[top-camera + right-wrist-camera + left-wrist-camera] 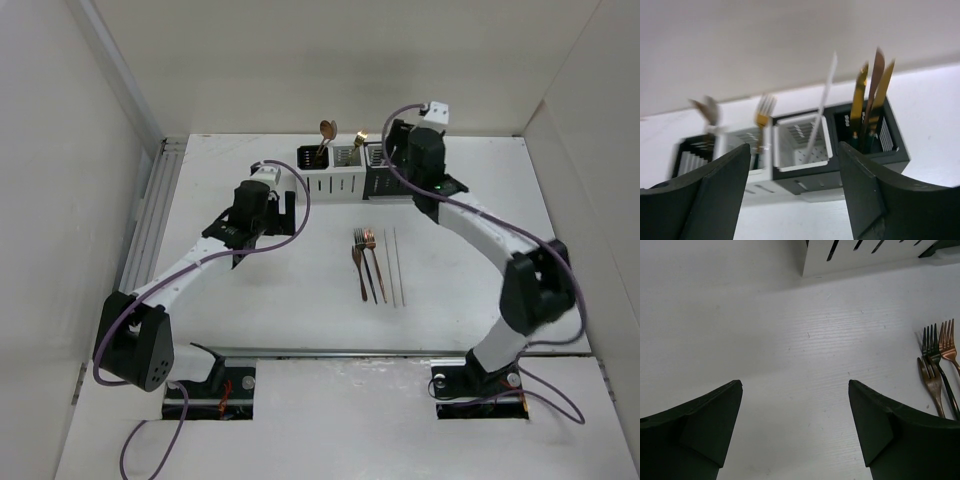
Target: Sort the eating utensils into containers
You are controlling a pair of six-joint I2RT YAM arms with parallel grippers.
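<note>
Forks [366,265] lie on the tabletop [280,300], nearer than the containers [335,185]; left gripper [795,385] and right gripper [794,147] both spread wide, empty.

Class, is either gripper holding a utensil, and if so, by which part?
Nothing is held. The left gripper is open and empty, near the forks on the table. The right gripper is open and empty too, facing the containers.
</note>
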